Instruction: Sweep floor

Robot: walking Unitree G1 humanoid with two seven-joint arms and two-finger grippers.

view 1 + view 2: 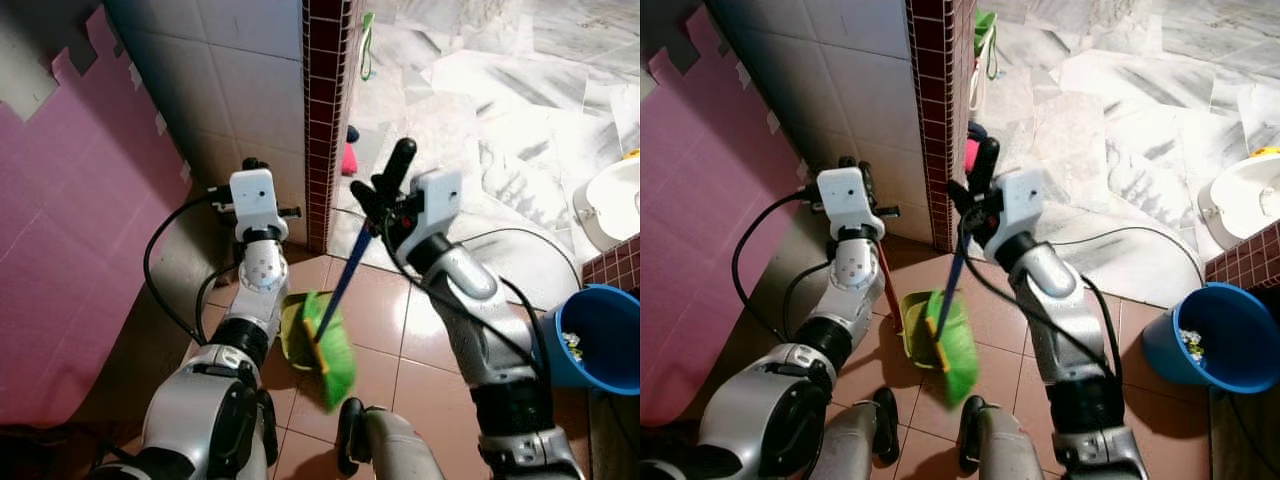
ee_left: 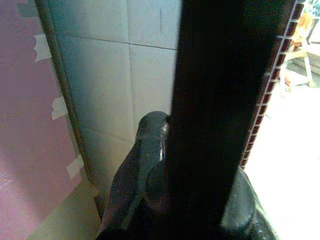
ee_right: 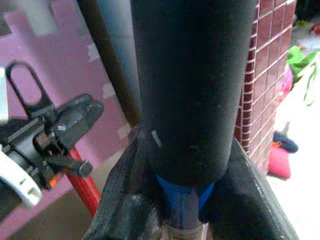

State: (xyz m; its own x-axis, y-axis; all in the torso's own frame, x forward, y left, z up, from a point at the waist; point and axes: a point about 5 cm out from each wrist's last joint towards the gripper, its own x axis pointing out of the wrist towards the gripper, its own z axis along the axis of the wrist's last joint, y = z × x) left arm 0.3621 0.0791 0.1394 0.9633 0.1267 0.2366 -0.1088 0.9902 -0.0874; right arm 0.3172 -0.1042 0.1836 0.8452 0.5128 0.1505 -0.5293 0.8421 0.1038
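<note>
My right gripper [image 1: 378, 206] is shut on a broom, just below its black grip [image 3: 192, 85]. The blue stick [image 1: 346, 272] slants down to green bristles [image 1: 336, 358] on the brown tiled floor between my arms. Beside the bristles, a yellow-green dustpan [image 1: 293, 335] rests on the floor. Its red handle [image 1: 888, 290] rises to my left gripper [image 1: 853, 168], which is shut on it near the white tiled wall. In the left wrist view the dark handle [image 2: 220, 100] runs between the fingers [image 2: 135, 170].
A maroon tiled pillar [image 1: 322, 120] stands just ahead. Pink foam mats [image 1: 60, 250] cover the wall on the left. A blue bucket [image 1: 590, 335] with scraps stands at the right, with a white fixture [image 1: 612, 205] beyond it. A pink item [image 1: 348, 158] lies past the pillar on the marble floor.
</note>
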